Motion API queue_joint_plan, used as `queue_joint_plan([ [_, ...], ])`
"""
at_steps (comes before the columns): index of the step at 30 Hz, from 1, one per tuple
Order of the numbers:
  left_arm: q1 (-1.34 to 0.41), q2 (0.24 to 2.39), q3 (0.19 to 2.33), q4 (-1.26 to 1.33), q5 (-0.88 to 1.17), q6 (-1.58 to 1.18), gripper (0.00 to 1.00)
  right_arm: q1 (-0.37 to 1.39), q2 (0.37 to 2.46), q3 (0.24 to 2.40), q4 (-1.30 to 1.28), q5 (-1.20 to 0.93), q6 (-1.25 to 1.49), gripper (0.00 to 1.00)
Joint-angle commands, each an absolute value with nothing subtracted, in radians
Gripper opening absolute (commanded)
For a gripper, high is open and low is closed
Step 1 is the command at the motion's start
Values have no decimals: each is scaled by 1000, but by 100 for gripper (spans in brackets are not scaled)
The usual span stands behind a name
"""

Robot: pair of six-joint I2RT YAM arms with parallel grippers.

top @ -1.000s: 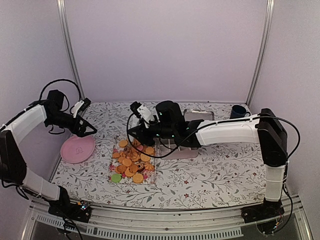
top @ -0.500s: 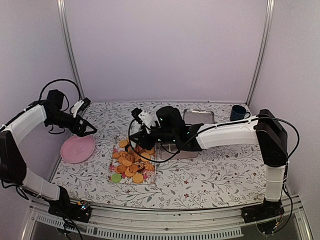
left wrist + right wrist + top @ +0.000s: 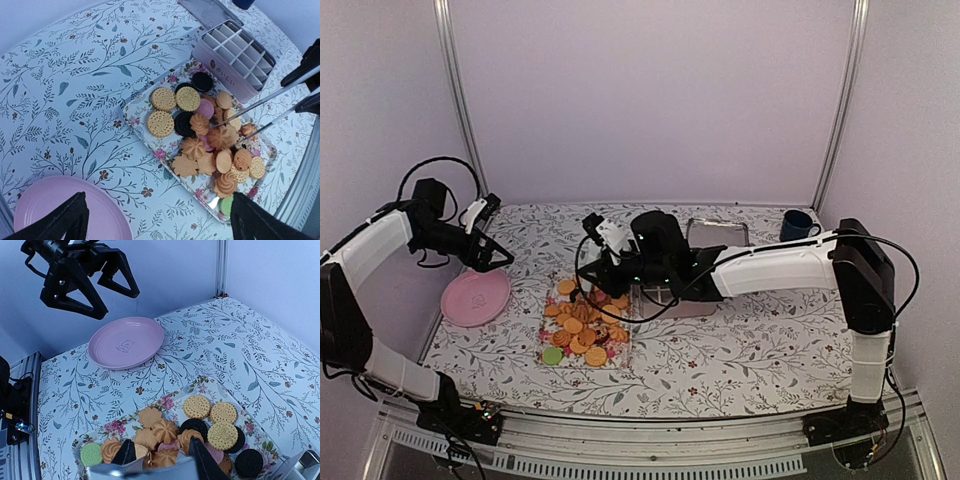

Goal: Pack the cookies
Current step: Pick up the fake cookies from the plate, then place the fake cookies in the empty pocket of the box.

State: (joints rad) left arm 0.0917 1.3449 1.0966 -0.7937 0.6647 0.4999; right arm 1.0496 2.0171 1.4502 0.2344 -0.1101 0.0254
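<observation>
The cookies (image 3: 582,322) lie in a pile on a floral tray (image 3: 549,341): mostly orange-tan, a few black, pink and one green. They also show in the left wrist view (image 3: 200,132) and the right wrist view (image 3: 200,425). My right gripper (image 3: 600,275) is shut on metal tongs (image 3: 260,102), seen as silver metal between my fingers (image 3: 150,471). The tong tips reach down among the tan cookies mid-pile; I cannot tell whether they pinch one. My left gripper (image 3: 492,256) is open and empty, hovering above the pink plate's far edge.
A pink plate (image 3: 475,297) lies left of the tray. A pink box with white dividers (image 3: 235,50) stands at the tray's far right side, its lid (image 3: 718,232) behind it. A dark blue cup (image 3: 797,222) is at the back right.
My right gripper with the tongs has shifted slightly down over the cookie tray. The left arm has not moved.
</observation>
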Motion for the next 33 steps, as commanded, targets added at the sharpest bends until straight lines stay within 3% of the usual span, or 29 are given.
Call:
queue_joint_plan([
  [1, 94, 1321, 1083, -767, 669, 489, 99, 1058, 1976, 1508, 253, -91, 16, 12],
  [9, 94, 1322, 1086, -759, 660, 488, 99, 1047, 1920, 1525, 252, -51, -29, 11],
  [24, 94, 1320, 1081, -754, 659, 483, 99, 788, 1825, 1436, 231, -46, -59, 10],
  [33, 94, 1326, 1080, -754, 675, 478, 99, 738, 1856, 1434, 222, -78, -63, 11],
])
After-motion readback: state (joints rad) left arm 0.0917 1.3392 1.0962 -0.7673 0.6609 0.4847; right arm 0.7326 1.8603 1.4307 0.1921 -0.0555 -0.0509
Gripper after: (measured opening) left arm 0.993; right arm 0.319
